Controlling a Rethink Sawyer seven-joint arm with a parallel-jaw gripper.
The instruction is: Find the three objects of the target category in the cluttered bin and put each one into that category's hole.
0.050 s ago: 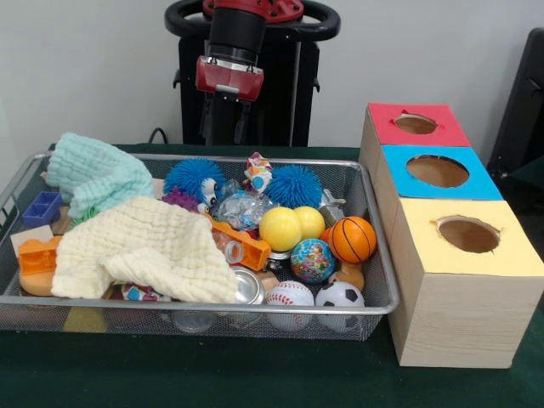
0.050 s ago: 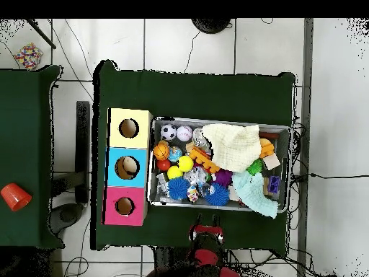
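Currently parked behind the bin's (image 1: 378, 293) far rim, end effector (image 1: 223, 132) hanging empty, fingers spread apart. Balls (image 1: 291, 228) clustered below and toward the holed boxes (image 1: 463, 280), near side; no long axis to align.

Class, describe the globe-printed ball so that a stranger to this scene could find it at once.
Start at the wire mesh bin on the green table. Near its end closest to the three-holed box, find the cluster of balls. The globe ball sits below the yellow balls and beside the basketball; it alone shows blue seas and coloured continents.
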